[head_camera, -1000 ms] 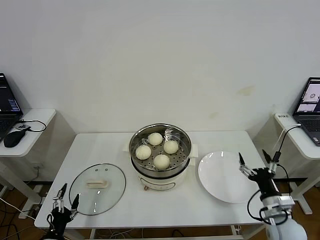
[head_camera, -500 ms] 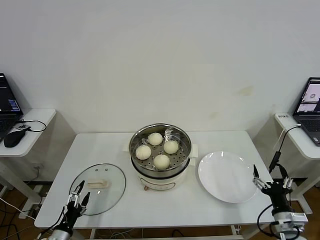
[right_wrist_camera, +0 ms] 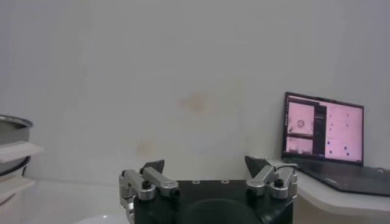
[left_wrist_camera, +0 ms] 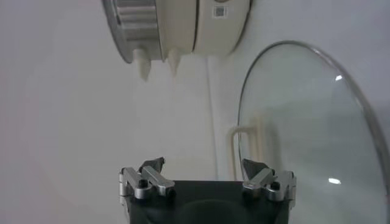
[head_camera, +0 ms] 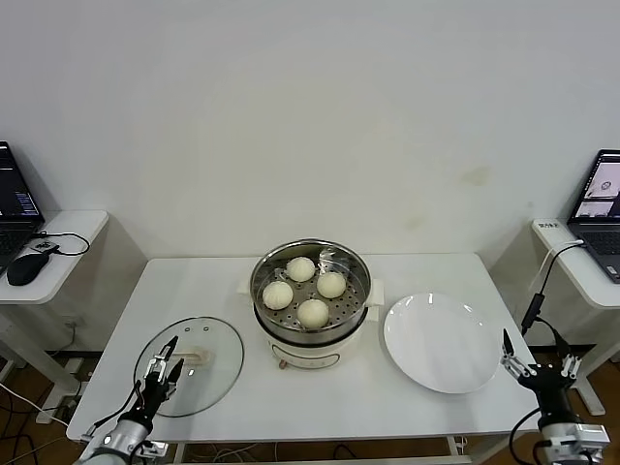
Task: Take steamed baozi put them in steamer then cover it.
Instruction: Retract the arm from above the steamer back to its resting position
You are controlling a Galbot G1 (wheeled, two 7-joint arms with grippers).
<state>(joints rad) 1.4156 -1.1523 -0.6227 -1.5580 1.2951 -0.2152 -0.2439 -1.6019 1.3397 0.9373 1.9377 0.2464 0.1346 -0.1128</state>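
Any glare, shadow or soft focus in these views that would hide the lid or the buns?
Head view: even light, soft shadows; the four baozi in the steamer read clearly, and the glass lid shows only faint reflections under the left gripper. Left wrist view: small bright glints on the lid, steamer base softly focused. Right wrist view: mostly wall, laptop sharp.

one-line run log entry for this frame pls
stage: cover pending | steamed baozi: four in steamer | cover: flat on table, left of steamer | left gripper: open over cover | right gripper: open, idle right of plate
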